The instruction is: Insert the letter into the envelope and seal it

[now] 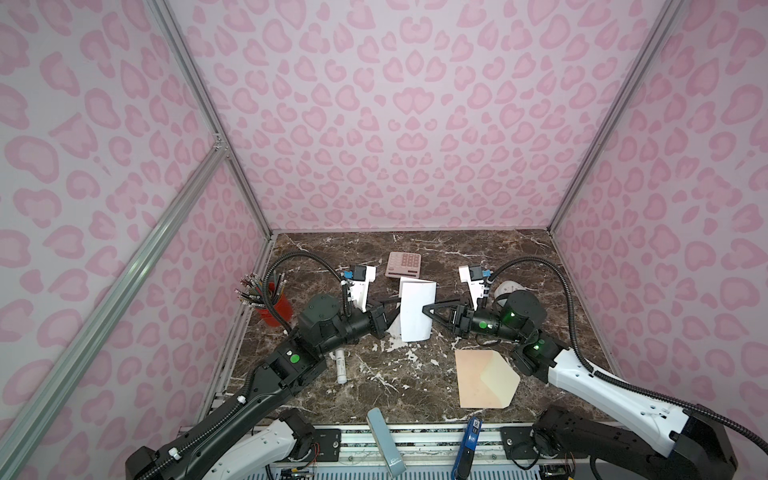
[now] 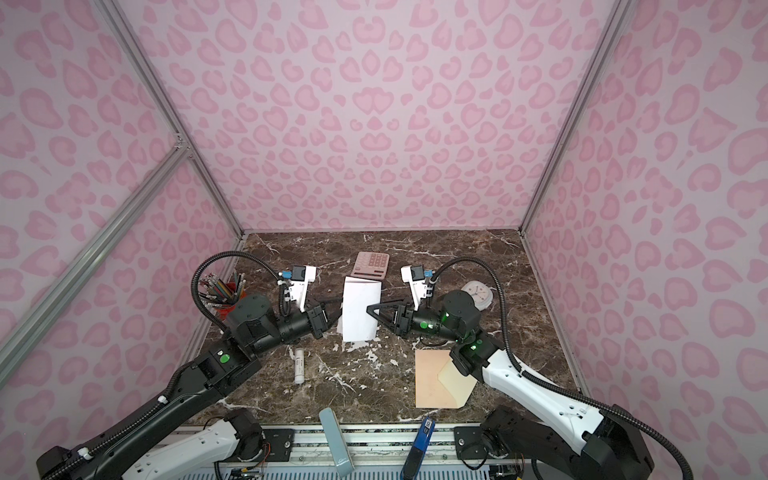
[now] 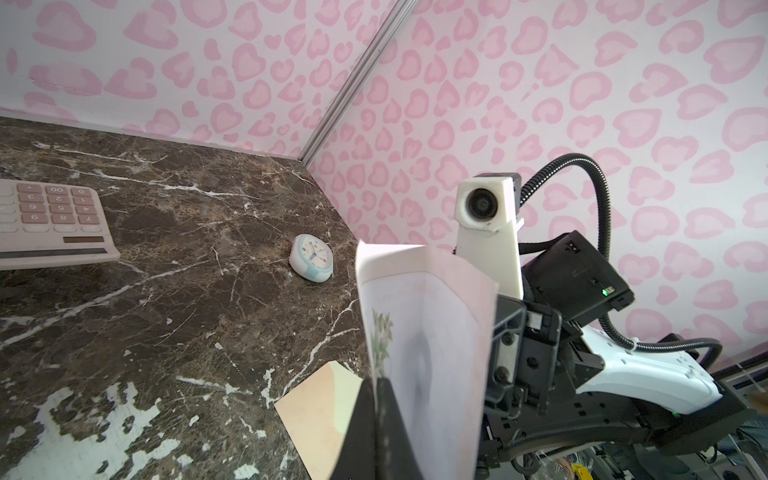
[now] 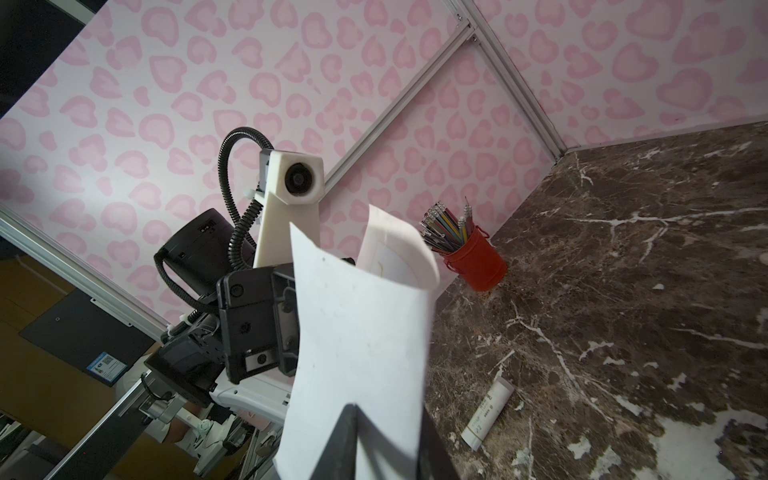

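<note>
rail [image 1: 428, 434], marble tabletop [image 1: 519, 266], pink-spotted walls [image 1: 415, 124] — left jaws clamped on letter [image 1: 409, 299], right jaws' state unclear

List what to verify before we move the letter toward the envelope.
1. Left gripper hold on the letter: ok, shut on its edge.
2. Right gripper hold: cannot tell. Its fingers flank the opposite edge, but closure is unclear.
3. Letter clear of the table: ok, held up between both grippers, bowed.
4. Envelope flap open: ok, cream inside faces up.
5. Envelope spread enough for insertion: cannot tell; it lies flat.
</note>
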